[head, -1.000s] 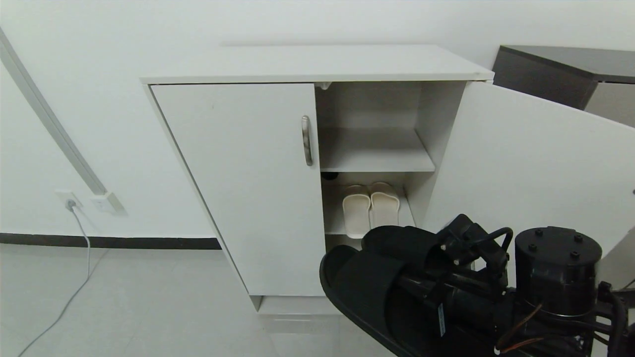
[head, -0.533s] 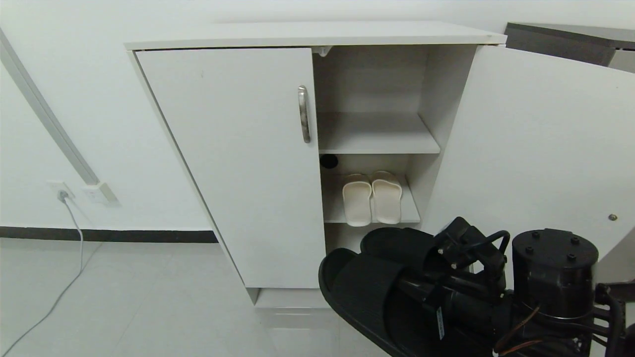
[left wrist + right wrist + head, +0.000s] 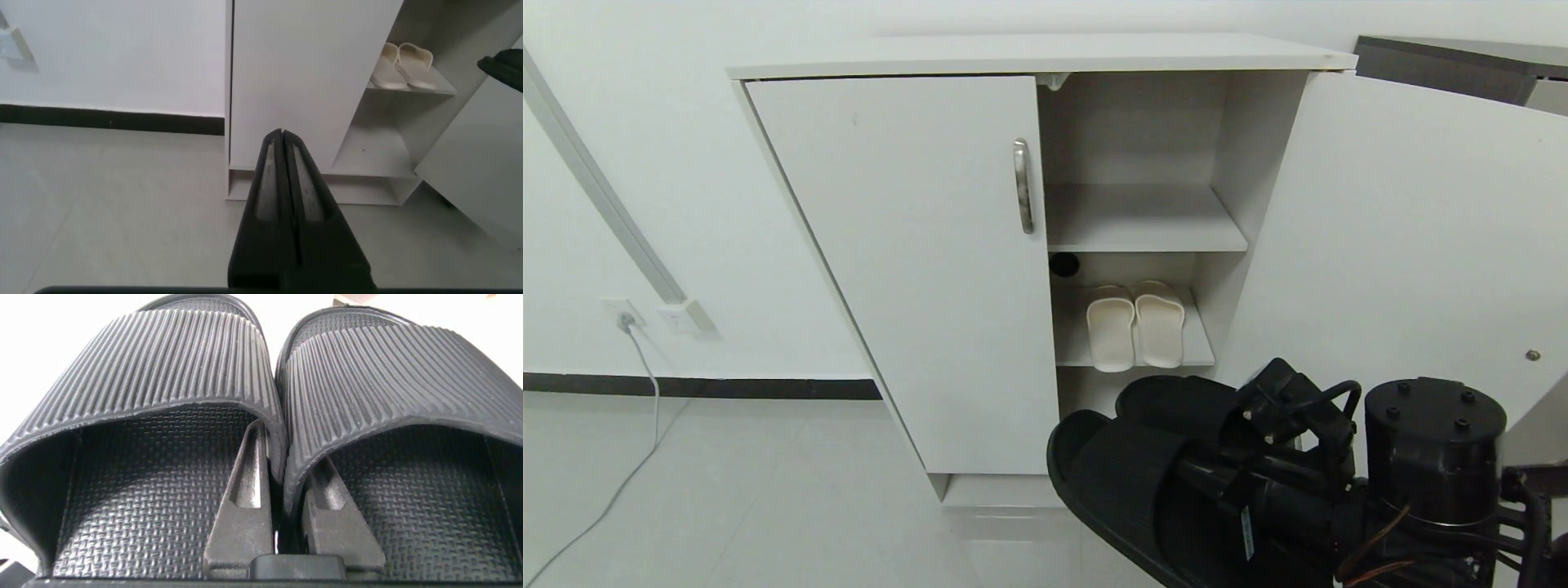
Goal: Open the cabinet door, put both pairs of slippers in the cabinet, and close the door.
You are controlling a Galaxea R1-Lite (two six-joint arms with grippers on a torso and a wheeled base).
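Note:
The white cabinet [image 3: 1029, 53] stands against the wall with its right door [image 3: 1388, 245] swung open and its left door [image 3: 907, 269] closed. A pair of white slippers [image 3: 1135, 327] lies side by side on the middle shelf, also visible from the left wrist [image 3: 403, 67]. My right gripper [image 3: 282, 457] is shut on the inner edges of the pair of black slippers [image 3: 261, 400]. It holds them low in front of the open compartment [image 3: 1135, 457]. My left gripper [image 3: 282, 139] is shut and holds nothing, out over the floor before the closed door.
The upper shelf [image 3: 1143, 220] is bare. A wall socket [image 3: 625, 318] with a grey cable trailing over the floor is at the left. A dark piece of furniture [image 3: 1445, 61] stands behind the open door. Open floor lies left of the cabinet.
The head camera has shifted, so the cabinet sits higher and a little nearer in the picture. The right gripper still holds the black slippers in the same place.

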